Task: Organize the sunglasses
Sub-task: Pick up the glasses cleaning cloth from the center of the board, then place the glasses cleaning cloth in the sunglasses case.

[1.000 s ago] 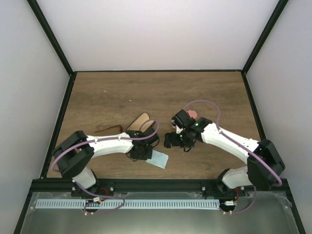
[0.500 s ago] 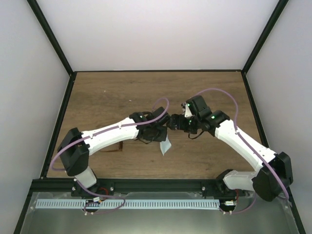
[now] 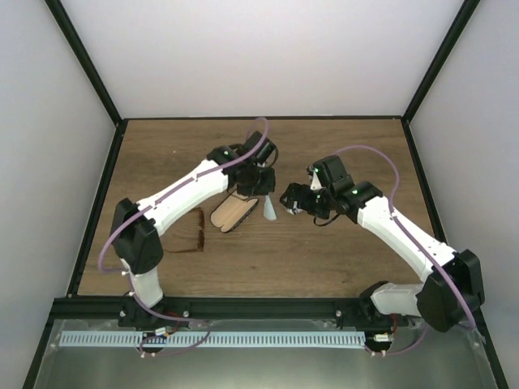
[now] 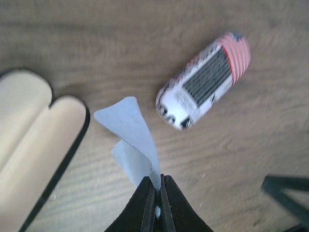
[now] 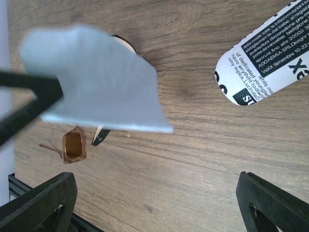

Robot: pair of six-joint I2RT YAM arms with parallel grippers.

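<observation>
The sunglasses [image 3: 199,231] lie on the wood table left of centre, apart from both grippers; one amber lens shows in the right wrist view [image 5: 73,145]. My left gripper [image 3: 261,190] is shut on a corner of a light blue cloth [image 4: 130,130] and holds it hanging above the table, beside the open tan case [image 3: 235,212]. My right gripper [image 3: 290,200] is open and empty, just right of the hanging cloth [image 5: 96,82]. The red-and-white striped case [image 4: 203,87] lies closed on the table under the right arm.
The tan case [image 4: 34,130] lies open with its cream lining up. The striped case's printed end shows in the right wrist view [image 5: 270,63]. Black frame rails border the table on the left, the right and the near side.
My left arm has lifted the blue cloth from near the front edge and carried it toward the table's middle. This has brought the tan case back into view. My right gripper has shifted slightly beside the cloth.
</observation>
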